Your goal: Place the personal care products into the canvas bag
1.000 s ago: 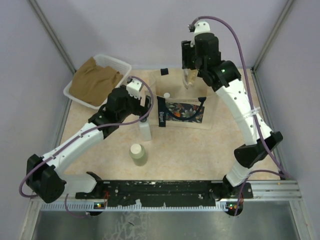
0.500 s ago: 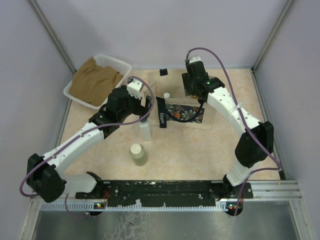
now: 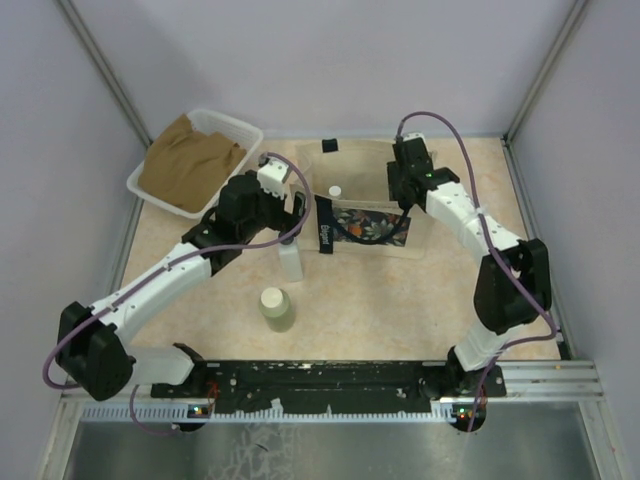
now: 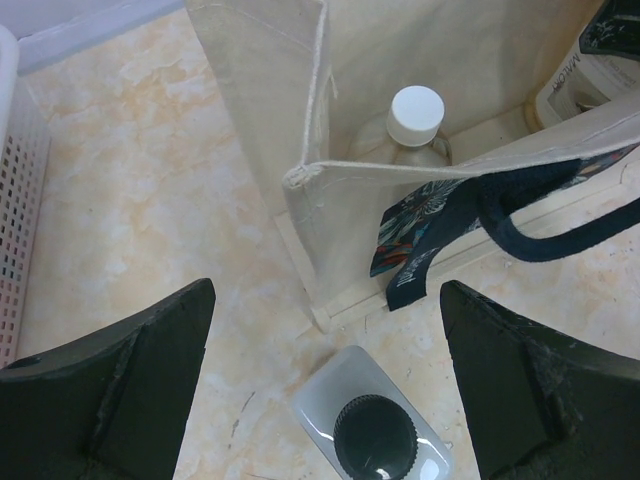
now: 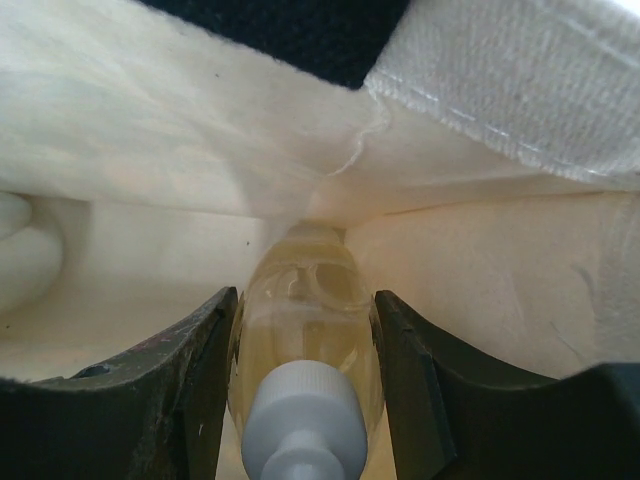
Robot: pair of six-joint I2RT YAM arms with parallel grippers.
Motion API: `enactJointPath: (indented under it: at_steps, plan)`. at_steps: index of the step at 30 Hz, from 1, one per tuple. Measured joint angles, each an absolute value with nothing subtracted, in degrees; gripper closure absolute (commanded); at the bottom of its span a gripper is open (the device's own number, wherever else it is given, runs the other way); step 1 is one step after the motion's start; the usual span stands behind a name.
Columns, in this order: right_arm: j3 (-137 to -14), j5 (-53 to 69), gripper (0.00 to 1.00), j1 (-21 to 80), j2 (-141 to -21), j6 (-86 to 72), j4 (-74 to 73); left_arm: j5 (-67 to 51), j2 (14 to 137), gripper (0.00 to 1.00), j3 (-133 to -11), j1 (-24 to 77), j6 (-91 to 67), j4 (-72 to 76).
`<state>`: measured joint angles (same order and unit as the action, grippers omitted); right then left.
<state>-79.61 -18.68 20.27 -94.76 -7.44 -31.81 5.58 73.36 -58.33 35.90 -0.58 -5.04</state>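
Fingers at right [image 5: 160, 400] clasp clear bottle [image 5: 305, 310], cap wristward, inside canvas bag [image 5: 150, 120]; left fingers [image 4: 120, 380] spread empty.

Bottle [image 5: 305, 310] inside canvas bag [image 5: 150, 130]

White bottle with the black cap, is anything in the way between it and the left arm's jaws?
Nothing visible does. In the left wrist view the white bottle stands upright, in line with the gap of the open left jaws; the canvas bag stands just beyond it.
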Motion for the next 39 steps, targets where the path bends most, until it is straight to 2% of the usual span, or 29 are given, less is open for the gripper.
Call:
enactJointPath:
  at_steps: [3, 5, 7, 9, 10, 17, 24, 32, 39]
  plan:
    - [-78.39, -18.65, 1.00, 19.44, -94.30, -7.70, -31.33, 5.23, 74.13, 0.01, -58.33, 35.90, -0.60, -5.04]
    - [-77.95, -18.79, 0.85, 19.25, -93.91, -7.66, -31.38, 4.95, 74.59, 0.01, -58.33, 35.90, -0.60, -5.04]
    - [-77.87, -18.83, 0.59, 19.16, -93.69, -7.64, -31.40, 4.86, 74.96, 0.00, -58.33, 35.90, -0.60, -5.04]
    - [-77.65, -18.55, 0.12, 19.16, -93.49, -7.57, -31.20, 4.86, 75.07, 0.01, -58.33, 35.90, -0.60, -5.08]
    - [-77.52, -18.26, 0.01, 19.14, -93.34, -7.38, -31.20, 4.89, 75.09, 0.01, -58.33, 35.90, -0.60, -5.06]
    - [-75.88, -15.68, 0.01, 19.09, -86.43, -6.94, -25.69, 4.95, 75.09, 0.01, -58.35, 35.90, -0.58, -5.13]
    - [-78.63, -15.64, 0.01, 21.63, -81.06, -5.43, -26.89, 6.15, 74.87, 0.01, -58.35, 35.70, -0.47, -5.41]
    - [-87.18, -22.35, 0.01, 40.58, -79.00, -5.43, -32.91, 8.36, 73.52, 0.01, -59.33, 28.64, -0.69, -9.85]
    - [-87.11, -25.17, 0.01, 50.06, -79.68, -10.72, -35.77, 6.81, 71.55, 0.01, -60.75, 18.85, -3.20, -12.12]
